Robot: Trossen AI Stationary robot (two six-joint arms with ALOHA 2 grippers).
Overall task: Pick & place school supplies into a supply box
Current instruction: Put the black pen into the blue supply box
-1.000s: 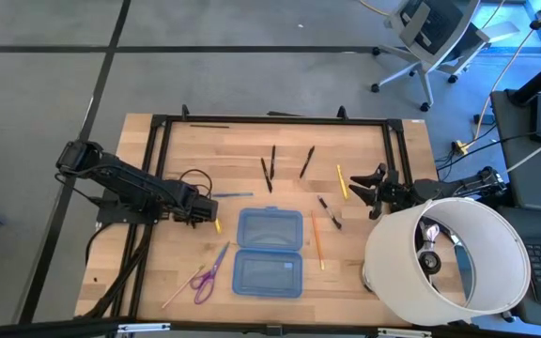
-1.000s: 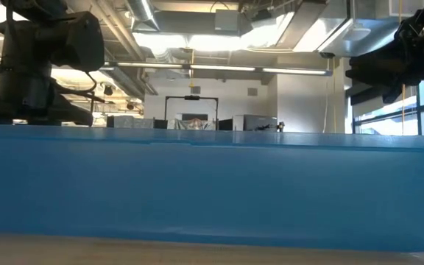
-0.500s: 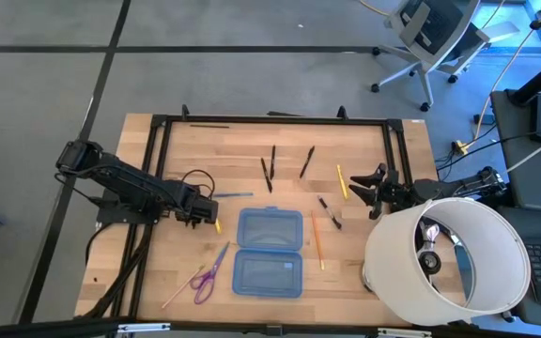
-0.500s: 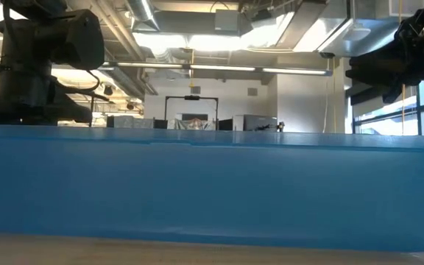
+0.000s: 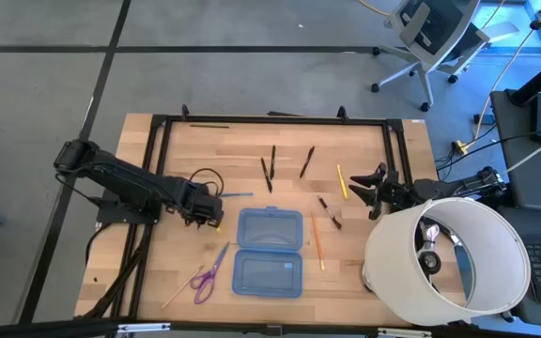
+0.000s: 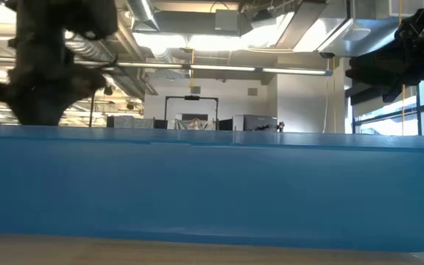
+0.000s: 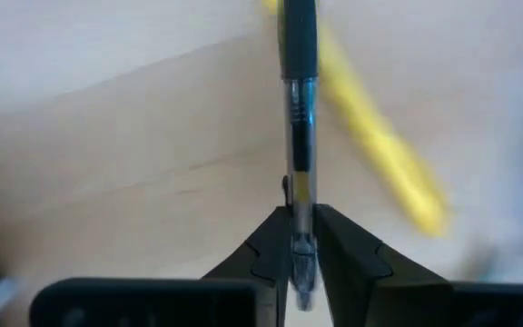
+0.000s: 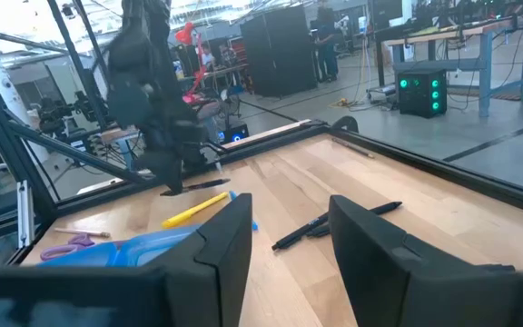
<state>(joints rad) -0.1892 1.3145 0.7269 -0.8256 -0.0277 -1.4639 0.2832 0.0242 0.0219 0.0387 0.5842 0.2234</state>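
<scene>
My left gripper (image 5: 210,210) is just left of the open blue supply box (image 5: 270,252), shut on a black pen with a clear barrel (image 7: 299,136). A yellow pencil (image 7: 379,154) lies on the wood under it. Purple scissors (image 5: 210,272) and a pale stick (image 5: 178,291) lie near the box's left side. The blue pen (image 5: 236,195), two black pens (image 5: 269,169), a third one (image 5: 306,161), a yellow pencil (image 5: 341,180), another black pen (image 5: 330,212) and an orange pencil (image 5: 316,239) all lie flat on the table. My right gripper (image 5: 369,190) waits open at the right. My left gripper pinches the pen between its two fingers at the clear barrel's end (image 7: 300,238). The pen runs straight out ahead along the fingers (image 7: 271,250), its black grip section (image 7: 298,36) farthest from them. Whether it is lifted clear of the table I cannot tell.
A large white drum (image 5: 444,258) stands at the table's near right corner, beside my right arm. A black metal frame (image 5: 270,120) borders the table's far and side edges. The low view is filled by the box's blue wall (image 6: 212,191).
My left gripper has moved a little toward the table's right, toward the box, and has closed. The low view shows that arm shifting the same way.
</scene>
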